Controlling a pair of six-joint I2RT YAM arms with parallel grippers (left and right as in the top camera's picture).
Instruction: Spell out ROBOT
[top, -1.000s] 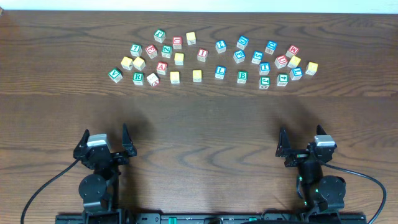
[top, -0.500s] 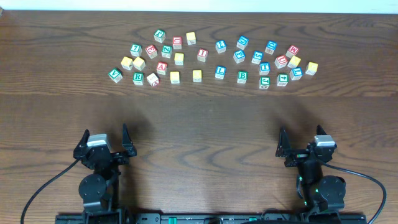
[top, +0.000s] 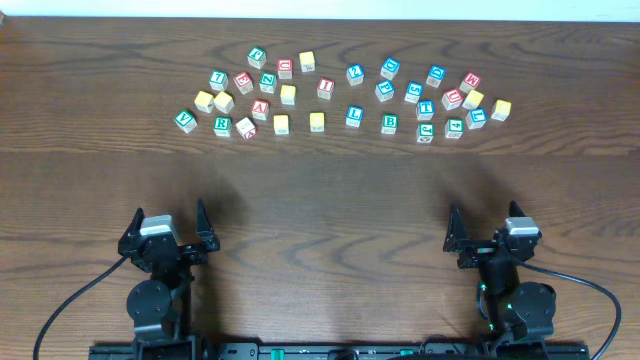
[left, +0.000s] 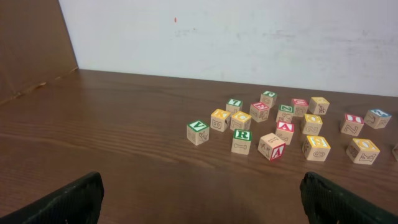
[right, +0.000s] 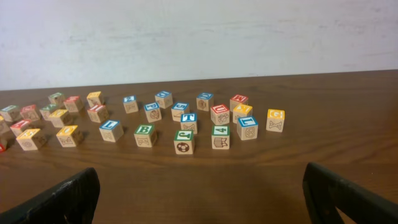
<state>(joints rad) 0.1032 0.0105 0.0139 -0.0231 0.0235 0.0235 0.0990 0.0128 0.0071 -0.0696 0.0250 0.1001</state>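
Several wooden letter blocks lie scattered in a band at the far side of the table. Among them are a green R block, also in the left wrist view, a green B block, also in the right wrist view, and a blue T block that shows there too. I cannot pick out an O among them. My left gripper is open and empty near the front edge. My right gripper is open and empty too. Both are far from the blocks.
A blue L block and a red A block lie among the others. Bare brown wood stretches between the blocks and the grippers. A white wall stands behind the table's far edge.
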